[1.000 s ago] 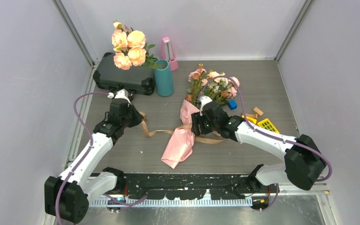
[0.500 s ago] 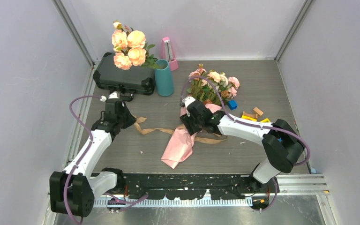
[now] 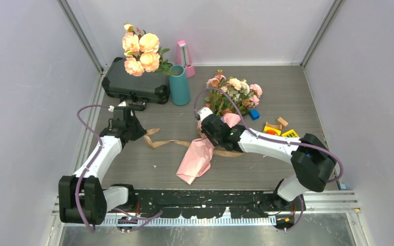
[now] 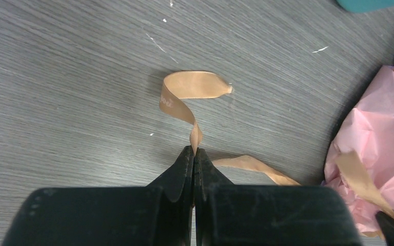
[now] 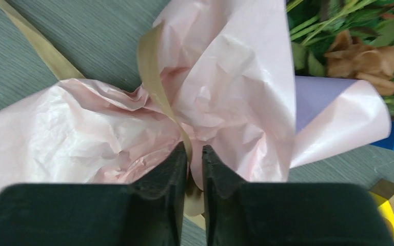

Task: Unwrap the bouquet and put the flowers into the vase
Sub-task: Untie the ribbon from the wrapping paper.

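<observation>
The bouquet lies on the table right of centre, its pink paper spread toward the near edge. Small pink, cream and brown flowers stick out of the paper. A tan ribbon runs left from the bouquet's waist. My left gripper is shut on that ribbon's end, left of the bouquet. My right gripper has its jaws drawn in on the ribbon and paper at the waist. The teal vase stands upright behind them.
A black case with big peach roses above it sits at the back left. A pink metronome is behind the vase. A blue block and yellow and wooden blocks lie right of the bouquet.
My right gripper has stayed at the bouquet's waist and its jaws have closed in. The left gripper has drawn the ribbon end slightly left and toward the near edge.
</observation>
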Motion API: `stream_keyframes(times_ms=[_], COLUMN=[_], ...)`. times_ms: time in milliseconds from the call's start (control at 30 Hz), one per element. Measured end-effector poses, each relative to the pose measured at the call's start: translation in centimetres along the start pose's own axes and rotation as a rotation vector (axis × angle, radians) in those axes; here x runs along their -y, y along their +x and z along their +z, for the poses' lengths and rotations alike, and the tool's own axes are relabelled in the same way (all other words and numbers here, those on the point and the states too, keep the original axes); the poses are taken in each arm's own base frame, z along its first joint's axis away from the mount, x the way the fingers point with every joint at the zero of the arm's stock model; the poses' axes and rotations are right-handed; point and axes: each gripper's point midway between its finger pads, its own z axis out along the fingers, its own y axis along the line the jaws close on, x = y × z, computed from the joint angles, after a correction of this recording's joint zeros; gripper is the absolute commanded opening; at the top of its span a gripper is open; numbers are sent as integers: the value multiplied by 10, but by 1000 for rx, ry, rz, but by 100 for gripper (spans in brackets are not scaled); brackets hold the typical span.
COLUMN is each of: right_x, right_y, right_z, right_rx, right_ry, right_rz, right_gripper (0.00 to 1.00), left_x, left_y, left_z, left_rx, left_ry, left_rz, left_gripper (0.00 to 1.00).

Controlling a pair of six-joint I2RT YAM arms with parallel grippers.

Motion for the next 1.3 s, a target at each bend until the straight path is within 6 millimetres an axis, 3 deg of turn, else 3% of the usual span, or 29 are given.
stream_keyframes(times_ms=[167,367,467,600,733,933,1200,1300], right_x=[9,26,44,90,137,203,270,297], right_y=[-18,-30,-29,-26,-7,39,81,105], right_z=[-28,-61,-76,-92,-103,-115,-143,-157], right_rx=[87,183,214,242,228,153,131,123], right_ry=[4,31,67,162,291,529,776,866], right_rz=[52,129,187,320,441,650,905,1018], right_gripper=[1,0,0,0,0,0,0,0], left_x=[-10,-14,-15,-15,-15,-13,-13,-17], left_y=[8,9,8,7,4,5,-2,-5], left_z=[11,18,22,23,23,22,15,13], left_rx=[-49,-76,-85,-94,-93,-102,-72,-72], left_ry=[-31,-37,-38,-25,-8,7,14,0], left_rz=[7,11,4,-10,-27,-31,-40,-53], left_gripper=[0,0,0,0,0,0,1,3])
